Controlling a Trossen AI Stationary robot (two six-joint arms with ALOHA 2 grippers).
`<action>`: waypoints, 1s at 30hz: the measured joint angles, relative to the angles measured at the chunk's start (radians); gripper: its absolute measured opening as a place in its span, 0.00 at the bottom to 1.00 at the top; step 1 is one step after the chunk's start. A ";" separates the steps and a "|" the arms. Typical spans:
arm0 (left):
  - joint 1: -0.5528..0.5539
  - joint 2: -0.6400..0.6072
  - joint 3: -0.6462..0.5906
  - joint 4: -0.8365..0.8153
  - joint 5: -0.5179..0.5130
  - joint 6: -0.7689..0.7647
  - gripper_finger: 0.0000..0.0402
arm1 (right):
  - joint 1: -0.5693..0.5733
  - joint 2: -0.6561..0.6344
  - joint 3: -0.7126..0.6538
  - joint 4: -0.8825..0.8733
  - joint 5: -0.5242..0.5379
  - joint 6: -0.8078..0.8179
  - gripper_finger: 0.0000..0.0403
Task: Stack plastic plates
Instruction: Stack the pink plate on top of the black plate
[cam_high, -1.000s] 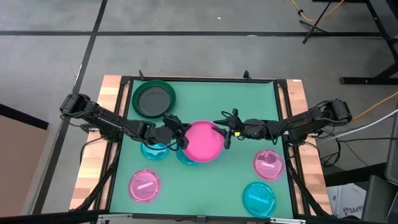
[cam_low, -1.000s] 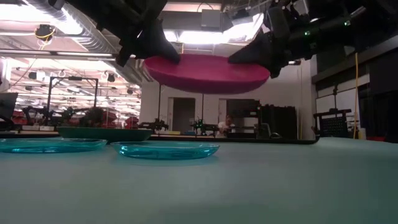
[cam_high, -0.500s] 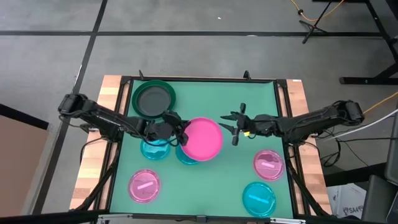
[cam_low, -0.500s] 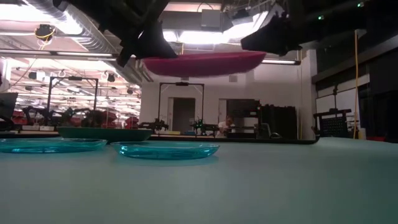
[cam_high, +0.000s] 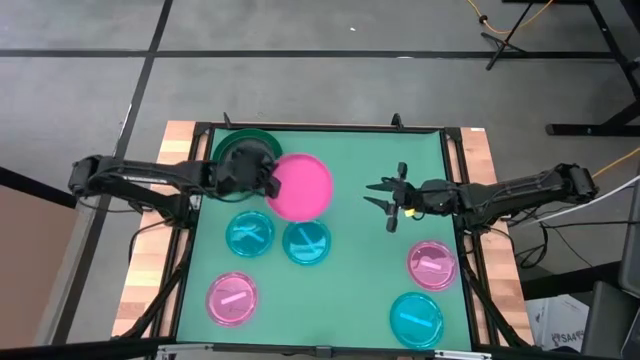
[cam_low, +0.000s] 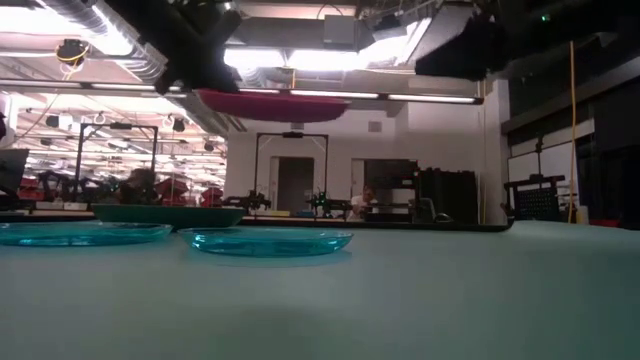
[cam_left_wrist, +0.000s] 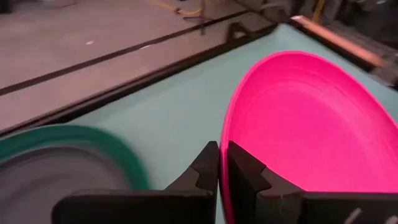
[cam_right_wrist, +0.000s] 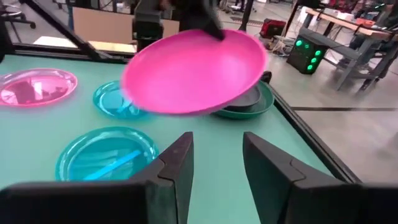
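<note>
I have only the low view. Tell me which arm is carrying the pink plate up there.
Observer: The left gripper holds the solid pink plate by its rim; the left wrist view shows the fingers shut on the rim.
Operator: Report the right arm.
Observer: The right gripper is open and empty, over bare mat right of the plate.
Operator: Say what lies near the plate.
Observer: From above, its left edge is beside the dark green plate, which has the dark grey plate inside it.
</note>
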 joint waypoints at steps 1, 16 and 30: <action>0.025 -0.020 0.000 -0.032 0.002 0.000 0.03 | 0.000 0.000 0.000 -0.013 -0.005 0.000 0.32; 0.436 -0.136 -0.001 -0.298 0.060 -0.003 0.03 | 0.000 0.005 -0.001 -0.053 -0.033 0.003 0.32; 0.713 -0.092 -0.043 -0.327 0.167 0.025 0.03 | 0.000 0.005 -0.001 -0.053 -0.036 0.003 0.32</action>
